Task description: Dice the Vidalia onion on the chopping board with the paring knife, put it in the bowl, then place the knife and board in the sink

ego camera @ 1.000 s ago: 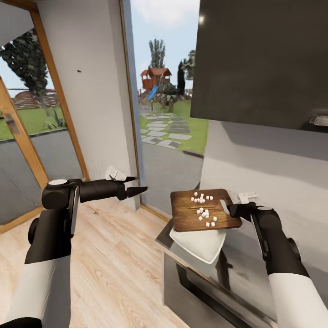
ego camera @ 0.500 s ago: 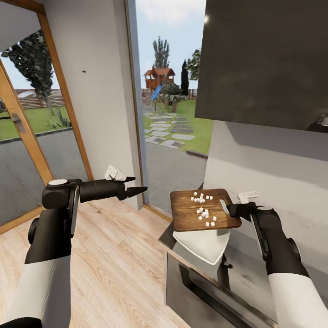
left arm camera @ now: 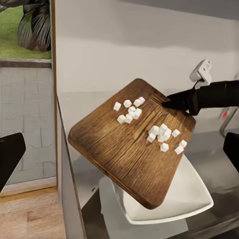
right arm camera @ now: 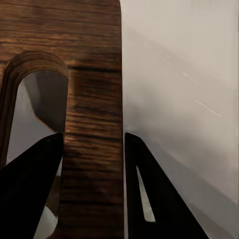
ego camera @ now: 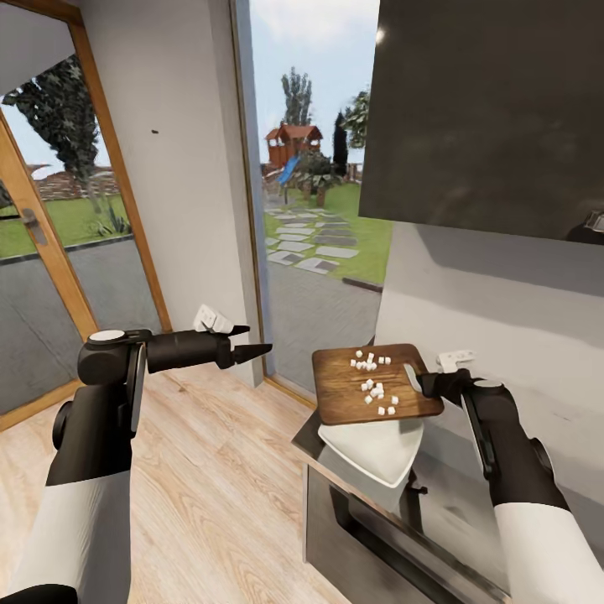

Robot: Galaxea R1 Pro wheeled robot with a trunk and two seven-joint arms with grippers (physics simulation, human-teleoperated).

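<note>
The right gripper (ego camera: 419, 384), clamped on the board (ego camera: 373, 384), has raised it slightly above the bowl (ego camera: 373, 453) on the countertop (ego camera: 312, 436). Dice (ego camera: 374, 391) remain on top; tipping comes next. The left gripper (ego camera: 252, 340) hangs apart, empty.

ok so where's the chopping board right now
In the head view the chopping board is at centre-right, held up by the right gripper at its slot-handle end, just above the white bowl on the countertop, diced onion on top.
</note>
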